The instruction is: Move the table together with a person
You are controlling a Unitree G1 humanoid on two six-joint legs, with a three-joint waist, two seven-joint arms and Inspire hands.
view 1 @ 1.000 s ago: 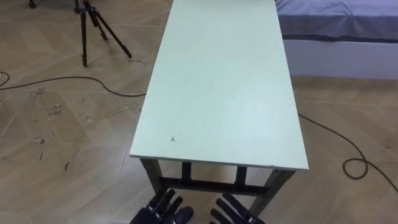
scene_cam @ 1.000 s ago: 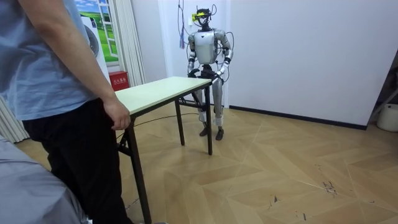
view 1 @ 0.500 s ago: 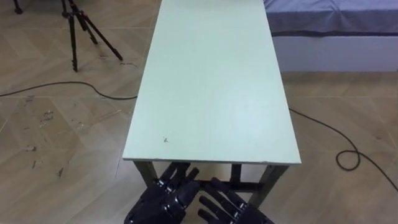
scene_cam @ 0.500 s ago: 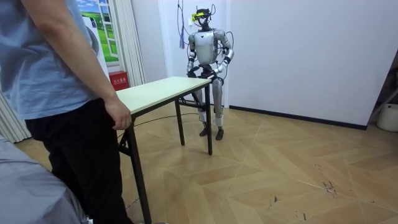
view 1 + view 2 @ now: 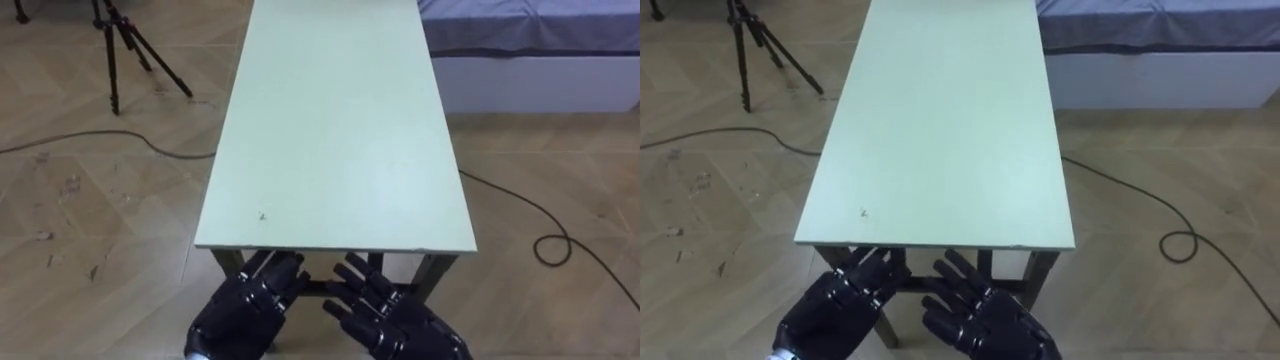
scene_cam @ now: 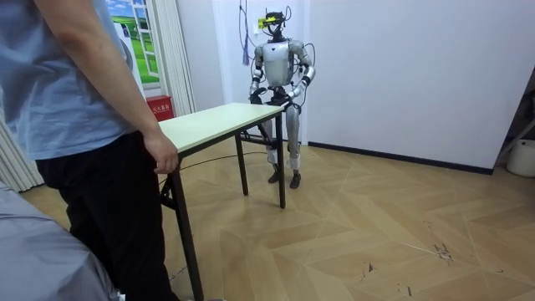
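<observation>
The pale green table (image 5: 338, 130) stretches lengthwise straight ahead of both hands, its near short edge just above their fingertips. The left hand (image 5: 243, 308) and right hand (image 5: 405, 322) sit side by side, backs up, fingers straight and spread, reaching in under that edge (whether they touch it cannot be told). At the end farthest from the hands stands a person (image 6: 75, 125), the person's hand (image 6: 160, 155) at the tabletop's corner. Well beyond the left hand, out to its side, stands a tripod (image 5: 118, 45). Well beyond the right hand is a bed (image 5: 530, 40).
</observation>
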